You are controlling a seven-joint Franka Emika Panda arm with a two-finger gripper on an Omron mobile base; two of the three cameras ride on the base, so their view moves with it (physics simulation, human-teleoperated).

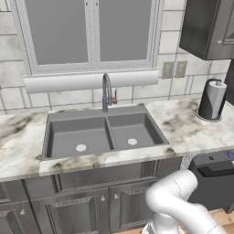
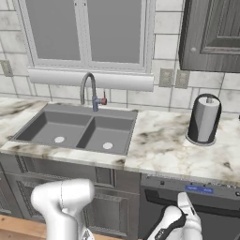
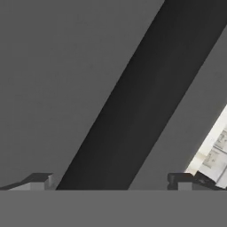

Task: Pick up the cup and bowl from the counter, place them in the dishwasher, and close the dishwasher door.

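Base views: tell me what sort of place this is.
A rendered home kitchen, judging by the grey double sink with faucet set in a marbled counter, and the dishwasher below it.

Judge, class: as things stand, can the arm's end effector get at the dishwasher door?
Probably yes. In the right base view the end effector hangs low, right against the dark dishwasher door below the counter, with nothing between them; the hand view shows a flat dark surface close up.
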